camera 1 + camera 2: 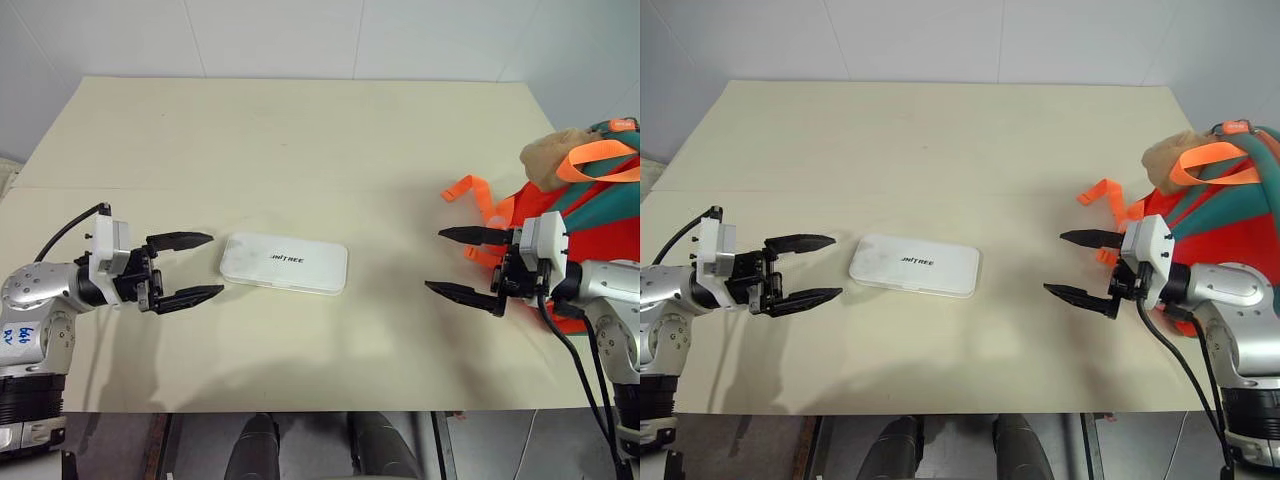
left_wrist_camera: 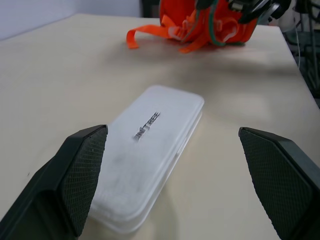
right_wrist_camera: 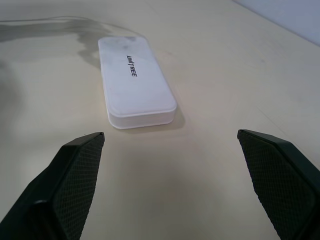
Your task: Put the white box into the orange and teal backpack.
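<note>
The white box (image 1: 285, 263) lies flat on the beige table (image 1: 300, 140), a little left of centre, lettering up. My left gripper (image 1: 200, 268) hovers just left of the box's short end, open and pointing at it, nothing between its fingers. My right gripper (image 1: 448, 262) stands open to the right of the box, a clear gap away, also pointing toward it. The orange and teal backpack (image 1: 590, 215) rests at the table's right edge behind my right gripper. In the left wrist view the box (image 2: 150, 150) sits between the open fingers; in the right wrist view the box (image 3: 135, 82) lies ahead.
A tan plush toy (image 1: 550, 155) sits on top of the backpack. Orange webbing straps (image 1: 475, 192) trail from the backpack onto the table toward the middle. A white wall (image 1: 320, 35) runs behind the table's far edge.
</note>
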`<state>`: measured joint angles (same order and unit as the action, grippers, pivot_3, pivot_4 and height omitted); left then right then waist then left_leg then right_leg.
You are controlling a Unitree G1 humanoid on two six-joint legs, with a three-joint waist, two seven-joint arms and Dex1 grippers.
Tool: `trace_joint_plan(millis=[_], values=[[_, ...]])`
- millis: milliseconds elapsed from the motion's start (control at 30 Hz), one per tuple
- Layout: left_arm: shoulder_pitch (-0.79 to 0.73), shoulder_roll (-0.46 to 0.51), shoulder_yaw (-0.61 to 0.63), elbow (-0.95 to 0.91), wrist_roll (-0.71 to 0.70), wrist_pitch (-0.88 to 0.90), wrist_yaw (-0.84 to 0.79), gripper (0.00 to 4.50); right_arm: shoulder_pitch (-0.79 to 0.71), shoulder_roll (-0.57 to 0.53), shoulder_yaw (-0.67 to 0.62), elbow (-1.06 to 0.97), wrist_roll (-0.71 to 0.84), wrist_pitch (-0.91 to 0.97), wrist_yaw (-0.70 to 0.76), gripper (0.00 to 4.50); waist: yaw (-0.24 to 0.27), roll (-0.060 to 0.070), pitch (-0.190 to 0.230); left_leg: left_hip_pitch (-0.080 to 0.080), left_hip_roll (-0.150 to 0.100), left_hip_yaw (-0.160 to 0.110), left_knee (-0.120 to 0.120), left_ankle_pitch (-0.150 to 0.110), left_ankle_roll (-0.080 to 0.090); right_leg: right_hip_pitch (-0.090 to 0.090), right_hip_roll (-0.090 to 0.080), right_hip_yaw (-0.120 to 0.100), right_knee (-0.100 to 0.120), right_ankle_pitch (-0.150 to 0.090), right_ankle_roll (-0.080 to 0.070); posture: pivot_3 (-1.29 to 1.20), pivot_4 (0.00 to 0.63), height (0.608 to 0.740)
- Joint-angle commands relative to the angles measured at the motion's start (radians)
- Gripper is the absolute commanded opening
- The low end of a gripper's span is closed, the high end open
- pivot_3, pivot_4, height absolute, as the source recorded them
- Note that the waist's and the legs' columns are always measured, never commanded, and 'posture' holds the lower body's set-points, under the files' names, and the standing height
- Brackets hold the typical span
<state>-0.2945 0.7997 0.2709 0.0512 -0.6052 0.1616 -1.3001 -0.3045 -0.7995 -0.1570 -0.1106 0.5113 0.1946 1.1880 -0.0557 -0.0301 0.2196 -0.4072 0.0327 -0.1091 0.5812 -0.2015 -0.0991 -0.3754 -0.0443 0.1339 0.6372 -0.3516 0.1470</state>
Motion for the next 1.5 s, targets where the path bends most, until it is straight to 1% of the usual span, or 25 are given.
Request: trace_joint_plan(millis=[33, 100, 200, 300, 400, 433, 467, 500, 533, 600, 633, 667, 767, 833, 867, 900, 933, 1033, 1167, 1400, 1500], values=[[0.01, 0.022, 0.041, -0.027, -0.023, 0.013, -0.001, 4.47, -0.045, 0.022, 0.033, 0.012, -0.025, -0.041, 0.012, 4.5, -0.002, 0.0, 0.0, 0.001, 0.0, 0.0, 0.0, 0.0, 0.0, 0.0, 0.0, 0.0, 0.0, 0.0, 0.0, 0.0, 0.15, 0.74], [0.008, 0.017, 0.037, -0.02, -0.011, 0.002, 0.0, 4.47, -0.046, 0.02, 0.063, 0.024, -0.051, -0.077, 0.046, 4.5, 0.0, 0.0, 0.0, 0.001, 0.0, 0.0, 0.0, 0.0, 0.0, 0.0, 0.0, 0.0, 0.001, 0.0, -0.001, 0.0, 0.15, 0.74], [0.005, -0.004, 0.031, -0.028, -0.004, -0.01, 0.021, 4.47, -0.068, 0.03, 0.079, 0.051, -0.06, -0.086, 0.046, 4.5, 0.001, 0.0, 0.0, 0.0, 0.0, 0.0, -0.001, 0.0, 0.0, 0.0, 0.0, 0.0, 0.0, -0.001, -0.001, 0.0, 0.15, 0.74], [-0.003, -0.007, 0.027, -0.017, 0.004, -0.018, 0.036, 4.47, -0.1, 0.058, 0.09, 0.054, -0.057, -0.067, 0.017, 4.5, 0.002, 0.0, 0.0, 0.0, 0.0, 0.0, 0.0, 0.0, 0.0, 0.0, 0.0, 0.0, 0.0, -0.001, 0.0, 0.0, 0.15, 0.74], [-0.029, 0.006, 0.027, 0.025, 0.023, -0.036, 0.035, 4.47, -0.126, 0.096, 0.115, 0.012, -0.059, -0.025, -0.03, 4.5, 0.0, 0.0, 0.0, 0.001, 0.0, 0.0, 0.0, 0.0, 0.0, 0.0, 0.0, 0.0, 0.002, -0.001, 0.0, 0.0, 0.15, 0.74], [-0.05, 0.015, 0.034, 0.051, 0.021, -0.039, 0.026, 4.17, -0.135, 0.114, 0.127, -0.005, -0.068, -0.014, -0.055, 4.21, 0.0, 0.0, 0.0, 0.001, 0.0, 0.0, 0.0, 0.0, 0.0, 0.0, 0.0, 0.0, 0.002, -0.001, -0.001, 0.0, 0.15, 0.74], [-0.065, 0.022, 0.04, 0.071, 0.019, -0.041, 0.018, 4.07, -0.141, 0.125, 0.134, -0.017, -0.075, -0.006, -0.073, 4.11, 0.0, 0.0, 0.0, 0.001, 0.0, 0.0, 0.0, 0.0, 0.0, 0.0, 0.0, 0.0, 0.003, -0.001, -0.001, 0.0, 0.15, 0.74], [-0.079, 0.034, 0.045, 0.101, 0.022, -0.05, 0.002, 3.86, -0.149, 0.139, 0.143, -0.024, -0.079, 0.0, -0.086, 3.88, -0.001, 0.0, 0.0, 0.001, 0.0, 0.0, 0.0, 0.0, 0.0, -0.001, 0.0, 0.0, 0.003, -0.001, -0.001, 0.0, 0.15, 0.74], [-0.09, 0.042, 0.047, 0.124, 0.025, -0.058, -0.01, 3.52, -0.154, 0.147, 0.149, -0.028, -0.082, 0.004, -0.095, 3.48, -0.002, 0.0, 0.0, 0.001, 0.0, 0.0, 0.0, 0.0, -0.001, -0.001, 0.001, 0.0, 0.004, -0.001, -0.001, 0.0, 0.15, 0.74], [-0.115, 0.066, 0.044, 0.197, 0.052, -0.097, -0.031, 2.89, -0.176, 0.174, 0.167, -0.007, -0.109, -0.004, -0.125, 2.81, -0.002, 0.0, 0.0, 0.001, 0.0, 0.0, 0.0, 0.0, -0.001, -0.001, 0.001, 0.0, 0.004, -0.001, -0.001, 0.0, 0.15, 0.74], [-0.127, 0.075, 0.04, 0.238, 0.069, -0.125, -0.04, 2.48, -0.188, 0.184, 0.178, 0.009, -0.132, -0.014, -0.14, 2.35, -0.002, 0.0, 0.0, 0.001, 0.0, 0.0, 0.0, 0.0, -0.001, -0.001, 0.001, 0.0, 0.004, -0.001, -0.001, 0.0, 0.15, 0.74], [-0.136, 0.081, 0.037, 0.268, 0.08, -0.146, -0.048, 2.21, -0.195, 0.191, 0.185, 0.02, -0.148, -0.021, -0.149, 2.05, -0.001, 0.0, 0.0, 0.001, 0.0, 0.0, -0.001, 0.0, -0.001, -0.001, 0.0, 0.0, 0.004, -0.001, -0.001, 0.0, 0.15, 0.74], [-0.179, 0.09, 0.025, 0.391, 0.111, -0.193, -0.075, 1.36, -0.207, 0.204, 0.206, 0.049, -0.167, -0.03, -0.142, 1.09, 0.0, 0.0, 0.0, 0.001, 0.0, 0.0, -0.001, 0.0, -0.001, -0.001, 0.0, 0.0, 0.004, -0.001, -0.001, 0.0, 0.15, 0.74], [-0.206, 0.082, 0.002, 0.44, 0.141, -0.228, -0.088, 0.65, -0.217, 0.213, 0.216, 0.074, -0.183, -0.037, -0.145, 0.34, 0.0, 0.0, 0.0, 0.001, 0.0, 0.0, -0.001, 0.0, -0.001, -0.002, 0.001, -0.001, 0.004, -0.001, -0.001, 0.0, 0.15, 0.74], [-0.221, 0.072, -0.011, 0.461, 0.161, -0.246, -0.082, 0.38, -0.223, 0.219, 0.219, 0.091, -0.191, -0.047, -0.149, 0.02, 0.001, 0.0, 0.0, 0.0, 0.0, 0.0, -0.001, 0.0, -0.001, -0.002, 0.0, -0.001, 0.004, -0.001, -0.001, 0.0, 0.15, 0.74], [-0.238, 0.06, -0.021, 0.488, 0.181, -0.268, -0.066, 0.05, -0.229, 0.227, 0.222, 0.108, -0.199, -0.058, -0.152, 0.0, 0.003, 0.0, 0.0, 0.0, 0.0, 0.0, -0.001, 0.0, -0.001, -0.002, 0.0, -0.001, 0.004, -0.001, -0.001, 0.0, 0.15, 0.74], [-0.257, 0.047, -0.027, 0.518, 0.2, -0.283, -0.035, 0.02, -0.234, 0.235, 0.225, 0.126, -0.207, -0.069, -0.154, 0.0, 0.003, 0.0, 0.0, 0.0, 0.0, -0.001, -0.001, 0.0, -0.001, -0.001, 0.0, -0.001, 0.004, -0.001, -0.001, 0.0, 0.15, 0.74], [-0.297, 0.004, -0.042, 0.596, 0.264, -0.315, 0.083, 0.02, -0.238, 0.256, 0.233, 0.175, -0.236, -0.086, -0.173, 0.0, 0.003, 0.0, 0.0, 0.0, 0.0, -0.001, 0.001, 0.0, -0.001, -0.001, 0.001, -0.001, 0.006, -0.001, -0.001, 0.0, 0.15, 0.74], [-0.287, -0.04, -0.072, 0.611, 0.319, -0.342, 0.155, 0.02, -0.238, 0.283, 0.262, 0.252, -0.292, -0.117, -0.192, 0.0, -0.003, 0.0, 0.0, 0.0, 0.0, -0.001, 0.002, 0.001, -0.001, -0.002, 0.001, -0.001, 0.007, -0.001, -0.001, 0.0, 0.15, 0.74], [-0.273, -0.102, -0.104, 0.576, 0.345, -0.337, 0.201, 0.02, -0.254, 0.329, 0.291, 0.334, -0.333, -0.09, -0.217, 0.0, -0.002, 0.0, 0.0, 0.0, 0.0, -0.002, 0.003, 0.001, -0.001, -0.002, 0.001, -0.001, 0.01, -0.001, -0.001, 0.0, 0.15, 0.74], [-0.259, -0.11, -0.112, 0.556, 0.349, -0.327, 0.209, 0.02, -0.259, 0.357, 0.312, 0.349, -0.341, -0.083, -0.217, 0.0, -0.002, 0.0, 0.0, 0.001, 0.0, -0.002, 0.004, 0.001, -0.001, -0.002, 0.001, -0.001, 0.012, -0.001, -0.001, 0.0, 0.15, 0.74]])
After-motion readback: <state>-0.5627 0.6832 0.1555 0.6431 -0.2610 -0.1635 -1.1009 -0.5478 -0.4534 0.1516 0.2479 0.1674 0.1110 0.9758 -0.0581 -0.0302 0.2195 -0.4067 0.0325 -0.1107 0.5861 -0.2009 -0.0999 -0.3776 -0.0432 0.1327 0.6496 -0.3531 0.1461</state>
